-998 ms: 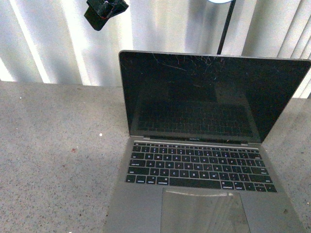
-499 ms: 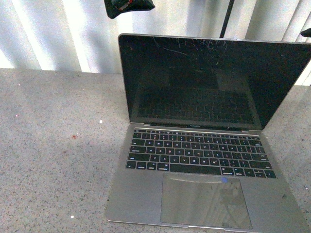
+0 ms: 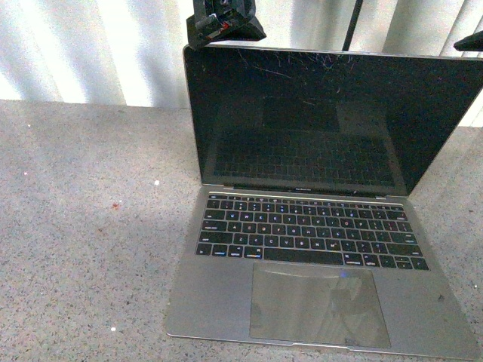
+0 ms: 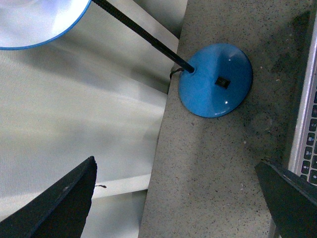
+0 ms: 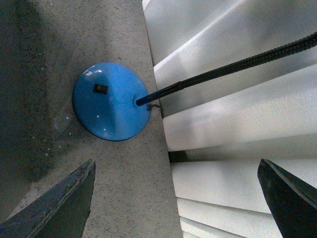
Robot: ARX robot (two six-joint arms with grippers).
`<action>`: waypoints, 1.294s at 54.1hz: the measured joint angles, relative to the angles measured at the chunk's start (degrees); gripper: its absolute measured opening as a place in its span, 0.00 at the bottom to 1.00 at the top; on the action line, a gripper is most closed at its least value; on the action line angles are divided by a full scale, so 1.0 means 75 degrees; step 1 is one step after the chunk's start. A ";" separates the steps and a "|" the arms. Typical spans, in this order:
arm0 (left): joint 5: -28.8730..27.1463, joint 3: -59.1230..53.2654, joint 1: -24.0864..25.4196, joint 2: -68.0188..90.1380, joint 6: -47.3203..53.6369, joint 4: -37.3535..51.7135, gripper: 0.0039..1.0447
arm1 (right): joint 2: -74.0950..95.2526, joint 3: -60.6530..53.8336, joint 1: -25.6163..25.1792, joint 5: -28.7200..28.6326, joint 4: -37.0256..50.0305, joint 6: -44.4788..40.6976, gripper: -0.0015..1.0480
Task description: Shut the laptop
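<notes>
The laptop (image 3: 302, 226) is silver-grey and stands open on the speckled grey table (image 3: 83, 226). Its scratched black screen (image 3: 317, 121) is upright and faces me. My left gripper (image 3: 223, 23) hangs just above and behind the lid's top left corner. In the left wrist view it is open and empty (image 4: 176, 198), with the laptop's keyboard edge (image 4: 309, 129) beside one finger (image 4: 292, 198). A small part of my right gripper (image 3: 469, 41) shows by the lid's top right corner. In the right wrist view it is open and empty (image 5: 176, 198) over the table's back edge.
A lamp with a blue round base (image 4: 215, 79) and a black gooseneck (image 5: 237, 62) stands behind the laptop; the base also shows in the right wrist view (image 5: 110, 100). White vertical blinds (image 3: 98, 53) run along the table's far edge.
My left gripper has moved right and down to the lid's top left corner. My right gripper has come into view at the top right. The laptop's lid has not visibly tilted.
</notes>
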 joint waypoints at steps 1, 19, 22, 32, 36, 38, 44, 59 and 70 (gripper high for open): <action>0.0003 0.0017 -0.0003 0.0015 0.0032 -0.0032 0.90 | 0.0015 0.0009 0.0006 0.0003 -0.0020 0.0006 0.81; 0.0143 0.0350 -0.0020 0.0166 0.0388 -0.0562 0.37 | 0.0242 0.0347 0.0090 0.0216 -0.0889 -0.0353 0.29; 0.0157 0.0393 -0.0032 0.0187 0.0565 -0.0629 0.25 | 0.0289 0.0434 0.0108 0.0353 -0.1061 -0.0595 0.17; 0.0032 0.0536 -0.0070 0.0382 0.1262 -0.0997 0.03 | 0.0443 0.0729 0.0157 0.0501 -0.1667 -0.0997 0.03; 0.0058 0.0627 -0.0090 0.0484 0.1413 -0.1122 0.03 | 0.0498 0.0874 0.0195 0.0501 -0.1900 -0.1046 0.03; 0.0079 0.0673 -0.0108 0.0536 0.1553 -0.1201 0.03 | 0.0522 0.0935 0.0213 0.0501 -0.1999 -0.1052 0.03; 0.0090 0.0825 -0.0160 0.0664 0.1778 -0.1373 0.03 | 0.0589 0.1087 0.0297 0.0510 -0.2261 -0.1078 0.03; 0.0207 0.1064 -0.0259 0.0825 0.2084 -0.1559 0.03 | 0.0784 0.1239 0.0466 0.0612 -0.2646 -0.1174 0.03; 0.0207 0.1081 -0.0268 0.0886 0.2200 -0.1676 0.03 | 0.0868 0.1239 0.0504 0.0606 -0.2748 -0.1169 0.03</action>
